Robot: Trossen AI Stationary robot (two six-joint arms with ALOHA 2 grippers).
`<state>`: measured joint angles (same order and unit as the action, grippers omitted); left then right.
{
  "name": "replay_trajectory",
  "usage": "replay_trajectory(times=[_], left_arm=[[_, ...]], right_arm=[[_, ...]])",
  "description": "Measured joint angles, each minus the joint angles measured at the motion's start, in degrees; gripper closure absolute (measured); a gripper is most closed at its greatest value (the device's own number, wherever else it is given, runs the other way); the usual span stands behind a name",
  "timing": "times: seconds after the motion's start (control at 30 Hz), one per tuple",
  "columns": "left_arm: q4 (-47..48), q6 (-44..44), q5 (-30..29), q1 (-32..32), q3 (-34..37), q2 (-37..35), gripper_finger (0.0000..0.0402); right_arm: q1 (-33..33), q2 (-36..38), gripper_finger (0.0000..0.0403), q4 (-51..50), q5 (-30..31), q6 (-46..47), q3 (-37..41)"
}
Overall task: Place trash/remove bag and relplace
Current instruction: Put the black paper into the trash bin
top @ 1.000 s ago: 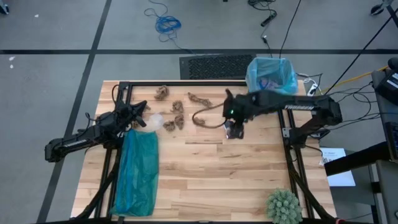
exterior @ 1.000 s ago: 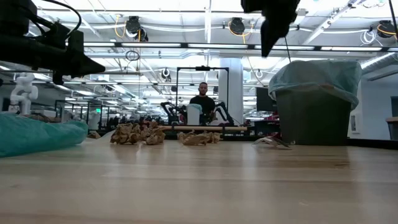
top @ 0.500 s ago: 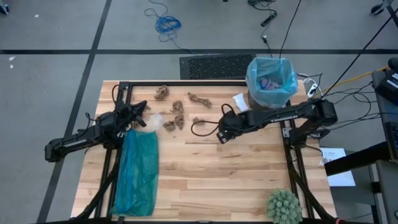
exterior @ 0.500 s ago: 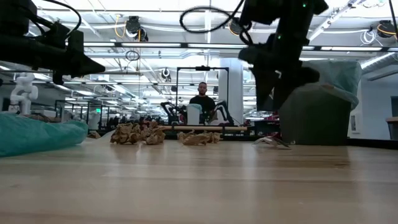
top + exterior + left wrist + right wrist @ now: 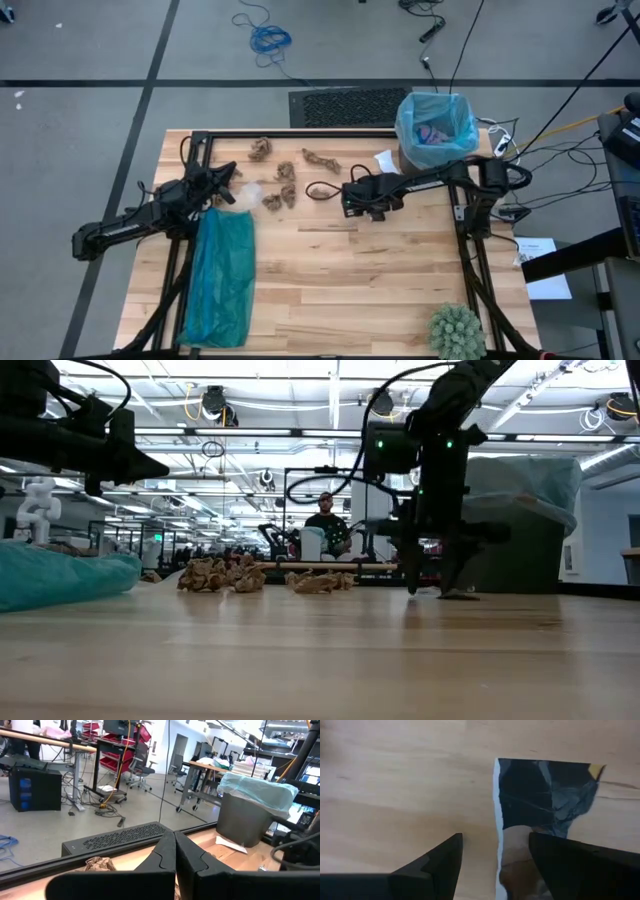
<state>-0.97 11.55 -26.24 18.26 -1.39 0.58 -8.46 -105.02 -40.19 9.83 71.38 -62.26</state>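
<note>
The trash lies on the far half of the table: brown crumpled scraps, a white paper and a flat dark wrapper. My right gripper is open and points down just over the wrapper, one finger above it and the other beside its white edge, low at the table. The pale blue bag lines the dark bin at the far right, its rim folded over the bin's top. My left gripper waits shut at the table's left, level, on nothing. My right gripper stands with open fingers astride the dark wrapper's white-edged side, coming from above. The wrapper lies flat on the table. Whether a fingertip touches it, I cannot tell.
A darker teal plastic bag lies along the table's left side. A spiky green ball sits at the near right corner. Bare wood shows across the middle and near part of the table. A person stands in the room far behind.
My right gripper has come down from high above the table to just over its top, shifting toward the table's left and rolling about its own pointing line. It now stands over the dark wrapper. The trash and the bag have kept their places.
</note>
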Motion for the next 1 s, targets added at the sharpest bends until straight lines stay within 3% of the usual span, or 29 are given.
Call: replay_trajectory(times=[0.13,0.27,0.33,0.53,0.83,1.0], left_arm=[[0.0,0.0,0.0,-0.01,0.0,0.0,0.0401],[0.0,0.0,0.0,-0.01,-0.01,0.01,0.0401],[0.0,0.0,0.0,0.0,-0.02,0.0,0.0401],[0.0,0.0,0.0,-0.01,-0.01,0.0,0.0401],[0.0,0.0,0.01,-0.01,0.0,0.0,0.0401],[0.0,0.0,0.02,0.0,-0.02,0.0,0.0401]], right_arm=[[-0.73,-1.44,0.0217,1.65,-1.45,-3.11,-0.17],[-0.89,-0.89,0.0357,4.68,-2.51,-5.23,-0.12],[-0.74,-0.38,0.0387,6.19,-4.35,-7.48,-0.45],[-0.71,5.01,0.0402,4.82,-5.93,-14.33,-6.26],[-0.83,12.62,0.04,-3.91,-6.98,-35.46,-13.86],[0.18,11.64,0.034,-7.29,-10.26,-36.83,-13.81]])
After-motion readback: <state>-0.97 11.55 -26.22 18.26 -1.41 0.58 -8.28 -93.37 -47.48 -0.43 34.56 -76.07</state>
